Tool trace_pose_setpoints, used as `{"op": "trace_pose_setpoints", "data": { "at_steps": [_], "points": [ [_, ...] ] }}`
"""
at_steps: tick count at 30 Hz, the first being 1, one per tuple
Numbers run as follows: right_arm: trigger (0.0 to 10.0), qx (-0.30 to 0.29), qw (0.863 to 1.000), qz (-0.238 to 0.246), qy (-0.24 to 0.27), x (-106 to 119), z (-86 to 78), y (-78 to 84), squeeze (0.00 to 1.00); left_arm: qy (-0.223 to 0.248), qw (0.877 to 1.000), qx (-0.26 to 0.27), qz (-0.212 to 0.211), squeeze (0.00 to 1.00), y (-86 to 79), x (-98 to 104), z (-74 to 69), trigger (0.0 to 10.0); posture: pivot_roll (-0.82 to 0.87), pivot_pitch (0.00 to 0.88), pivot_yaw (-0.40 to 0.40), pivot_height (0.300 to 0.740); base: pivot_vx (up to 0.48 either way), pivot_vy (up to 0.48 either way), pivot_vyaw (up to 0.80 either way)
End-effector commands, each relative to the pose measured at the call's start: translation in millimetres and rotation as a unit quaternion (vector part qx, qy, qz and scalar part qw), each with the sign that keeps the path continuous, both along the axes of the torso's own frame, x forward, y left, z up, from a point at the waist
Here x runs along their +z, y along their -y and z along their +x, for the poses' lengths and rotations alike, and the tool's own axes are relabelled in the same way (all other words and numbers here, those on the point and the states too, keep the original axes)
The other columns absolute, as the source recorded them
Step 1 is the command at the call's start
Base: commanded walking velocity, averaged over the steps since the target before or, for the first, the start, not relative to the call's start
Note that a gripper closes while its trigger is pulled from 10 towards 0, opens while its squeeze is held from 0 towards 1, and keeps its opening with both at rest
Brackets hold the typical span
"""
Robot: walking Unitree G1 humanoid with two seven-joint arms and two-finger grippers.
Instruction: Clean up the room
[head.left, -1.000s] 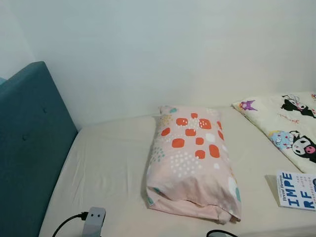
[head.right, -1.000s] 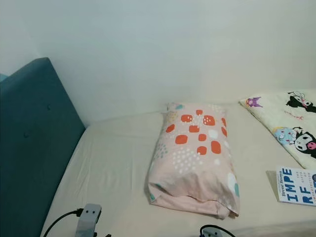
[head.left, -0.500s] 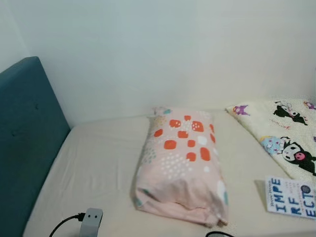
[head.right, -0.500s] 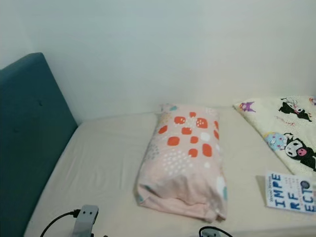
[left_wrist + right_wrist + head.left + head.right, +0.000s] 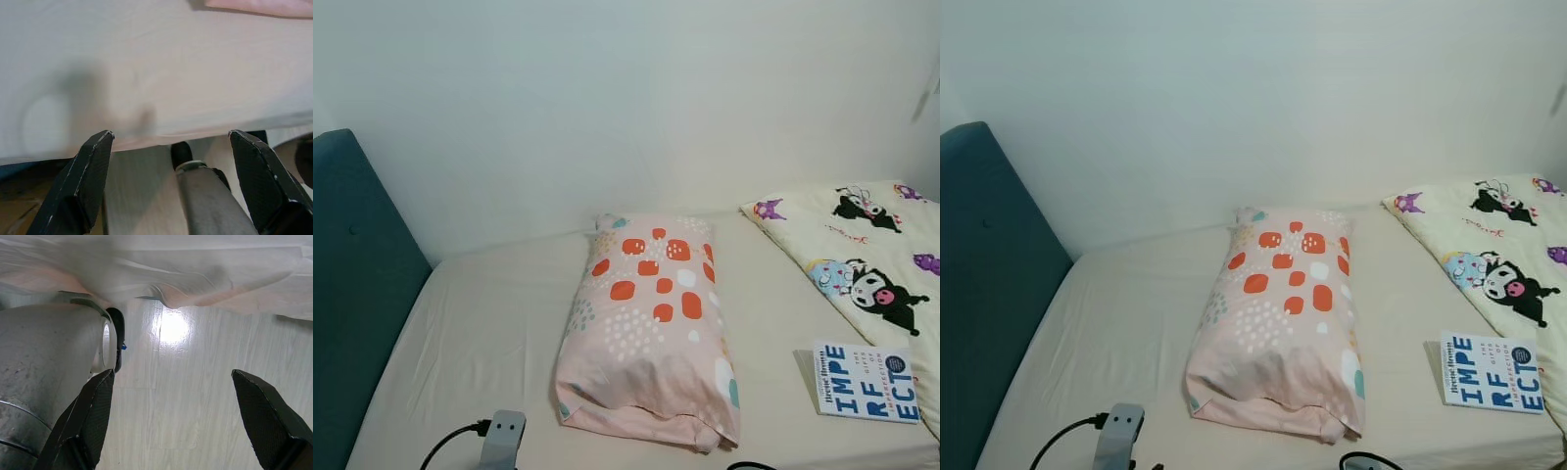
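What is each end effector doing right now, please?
Left end effector: open, holding nothing.
Right end effector: open, holding nothing.

Teal headboard (image 5: 357,294) cut off at the left edge. Cartoon blanket (image 5: 871,264) running off the right edge. Left arm (image 5: 501,441) just a bit poking up at the near edge. Small words on the book (image 5: 864,382) too tiny to read.

there's one pillow (image 5: 651,328) with orange and white spots, one book (image 5: 864,382) and one cartoon-print blanket (image 5: 862,269) on the one bed (image 5: 499,333). one teal headboard (image 5: 357,304) stands at its end.
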State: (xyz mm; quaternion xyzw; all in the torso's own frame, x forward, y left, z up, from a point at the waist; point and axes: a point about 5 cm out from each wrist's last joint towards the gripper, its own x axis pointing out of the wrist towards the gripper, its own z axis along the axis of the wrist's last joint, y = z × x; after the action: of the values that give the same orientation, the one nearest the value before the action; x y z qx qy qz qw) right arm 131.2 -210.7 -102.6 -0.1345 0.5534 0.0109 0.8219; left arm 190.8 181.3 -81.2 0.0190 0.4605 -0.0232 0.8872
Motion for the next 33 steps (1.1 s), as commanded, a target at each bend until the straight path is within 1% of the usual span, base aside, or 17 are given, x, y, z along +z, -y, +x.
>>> {"op": "trace_pose_setpoints", "data": {
  "at_steps": [1, 2, 4, 6, 7, 8, 9, 12, 14, 17, 18, 19, 20, 25, 27, 31, 33],
  "points": [
    [10.0, -0.006, 1.000, 0.015, 0.010, 0.3, 4.2, -6.7, 0.00, 0.012, 1.000, 0.008, 0.016, 0.00, -10.8, 3.8, 4.5, 10.0, -0.12, 0.000, 0.060, 0.710, 0.000, 0.000, 0.00],
    [10.0, -0.016, 0.999, 0.022, 0.023, 2.5, 9.6, -5.8, 0.00, 0.021, 0.999, 0.004, 0.030, 0.00, -13.3, 6.3, 8.4, 10.0, -0.12, 0.000, 0.062, 0.710, 0.000, 0.000, 0.00],
    [10.0, -0.016, 0.999, 0.022, 0.023, 2.5, 9.6, -5.8, 0.00, 0.021, 0.999, 0.004, 0.030, 0.00, -13.3, 6.3, 8.4, 10.0, -0.12, 0.000, 0.062, 0.710, 0.000, 0.000, 0.00],
    [10.0, -0.031, 0.995, 0.054, 0.077, 13.5, 37.3, -9.2, 0.00, 0.034, 0.994, -0.037, 0.097, 0.00, -22.8, 11.5, 14.7, 10.0, -0.13, 0.000, 0.070, 0.710, 0.000, 0.000, 0.00],
    [10.0, -0.031, 0.995, 0.054, 0.077, 13.5, 37.3, -9.2, 0.00, 0.034, 0.994, -0.037, 0.097, 0.00, -22.8, 11.5, 14.7, 10.0, -0.13, 0.000, 0.070, 0.710, 0.000, 0.000, 0.00],
    [10.0, -0.032, 0.992, 0.067, 0.100, 19.2, 49.9, -11.6, 0.00, 0.037, 0.991, -0.047, 0.121, 0.00, -27.8, 13.3, 16.3, 10.0, -0.13, 0.000, 0.070, 0.710, 0.000, 0.000, 0.00],
    [10.0, -0.032, 0.992, 0.067, 0.100, 19.2, 49.9, -11.6, 0.00, 0.037, 0.991, -0.047, 0.121, 0.00, -27.8, 13.3, 16.3, 10.0, -0.13, 0.000, 0.070, 0.710, 0.000, 0.000, 0.00],
    [10.0, -0.008, 0.985, 0.085, 0.147, 34.6, 81.1, -21.9, 0.00, 0.024, 0.989, -0.041, 0.138, 0.00, -43.6, 12.8, 9.6, 10.0, -0.13, 0.000, 0.074, 0.710, 0.000, 0.000, 0.00],
    [10.0, 0.006, 0.984, 0.088, 0.154, 38.1, 88.3, -28.0, 0.00, 0.011, 0.989, -0.043, 0.143, 0.00, -51.2, 10.3, 1.3, 10.0, -0.12, 0.000, 0.066, 0.710, 0.000, 0.000, 0.00],
    [10.0, 0.017, 0.985, 0.086, 0.148, 37.0, 87.8, -32.9, 0.00, -0.005, 0.988, -0.050, 0.147, 0.00, -57.4, 6.5, -9.6, 10.0, -0.10, 0.000, 0.054, 0.710, 0.000, 0.000, 0.00],
    [10.0, 0.025, 0.987, 0.085, 0.137, 34.1, 83.8, -36.4, 0.00, -0.018, 0.987, -0.056, 0.149, 0.00, -60.0, 2.8, -19.0, 10.0, -0.09, 0.000, 0.044, 0.710, 0.000, 0.000, 0.00],
    [10.0, 0.025, 0.987, 0.085, 0.137, 34.1, 83.8, -36.4, 0.00, -0.018, 0.987, -0.056, 0.149, 0.00, -60.0, 2.8, -19.0, 10.0, -0.09, 0.000, 0.044, 0.710, 0.000, 0.000, 0.00],
    [10.0, 0.036, 0.989, 0.083, 0.120, 29.3, 76.4, -39.9, 0.00, -0.035, 0.986, -0.064, 0.151, 0.00, -61.4, -2.2, -31.6, 10.0, -0.07, 0.000, 0.034, 0.710, 0.000, 0.000, 0.00],
    [10.0, 0.040, 0.990, 0.083, 0.108, 25.8, 70.5, -40.9, 0.00, -0.044, 0.986, -0.066, 0.149, 0.00, -60.1, -5.9, -40.0, 10.0, -0.06, 0.000, 0.019, 0.710, 0.000, 0.000, 0.00],
    [10.0, 0.043, 0.992, 0.081, 0.091, 21.3, 62.0, -40.2, 0.00, -0.057, 0.989, -0.046, 0.130, 0.00, -55.4, -11.6, -51.9, 10.0, -0.05, 0.000, -0.004, 0.710, 0.000, 0.000, 0.00],
    [10.0, 0.057, 0.992, 0.076, 0.081, 19.1, 57.5, -39.5, 0.00, -0.063, 0.992, -0.017, 0.110, 0.00, -51.3, -14.9, -58.5, 10.0, -0.05, 0.000, -0.024, 0.710, 0.000, 0.000, 0.00],
    [10.0, 0.071, 0.992, 0.072, 0.077, 18.6, 56.1, -38.3, 0.00, -0.061, 0.994, 0.018, 0.090, 0.00, -47.8, -16.2, -59.9, 10.0, -0.06, 0.000, -0.042, 0.710, 0.000, 0.000, 0.00]
  ]
}}
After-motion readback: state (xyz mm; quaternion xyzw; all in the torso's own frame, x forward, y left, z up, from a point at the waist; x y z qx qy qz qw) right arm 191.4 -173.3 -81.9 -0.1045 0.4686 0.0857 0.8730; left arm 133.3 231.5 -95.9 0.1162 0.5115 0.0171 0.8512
